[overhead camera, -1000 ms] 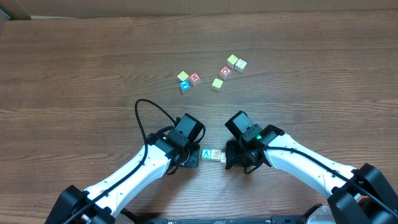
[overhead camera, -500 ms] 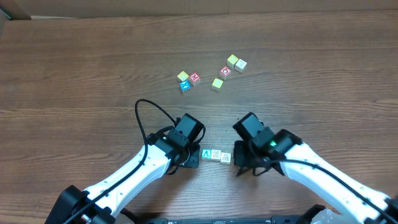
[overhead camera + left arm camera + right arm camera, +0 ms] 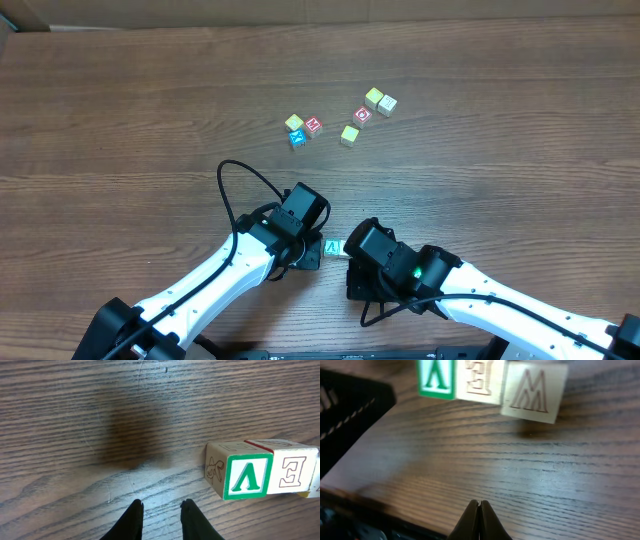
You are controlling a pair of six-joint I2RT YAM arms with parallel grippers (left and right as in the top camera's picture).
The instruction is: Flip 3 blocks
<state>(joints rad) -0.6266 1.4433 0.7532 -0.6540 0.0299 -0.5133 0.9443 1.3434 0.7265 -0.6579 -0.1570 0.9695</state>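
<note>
Right arm [image 3: 400, 272] has slid left, covering 2 blocks [image 3: 481, 380] on wooden table [image 3: 150, 100].

Three letter blocks stand in one row: one green-faced block [image 3: 436, 377], one E block [image 3: 481, 380] and one M block [image 3: 534, 392]. Toward twelve o'clock on the counter [image 3: 120, 100] lie seven more: three yellow-topped cubes [image 3: 294, 122], two red-lettered cubes [image 3: 313, 125], one blue cube [image 3: 297, 139] and one pale cube [image 3: 387, 104]. There are two end effectors, the left end effector [image 3: 161, 504] and the right end effector [image 3: 479, 505], and two black cables [image 3: 225, 190].
</note>
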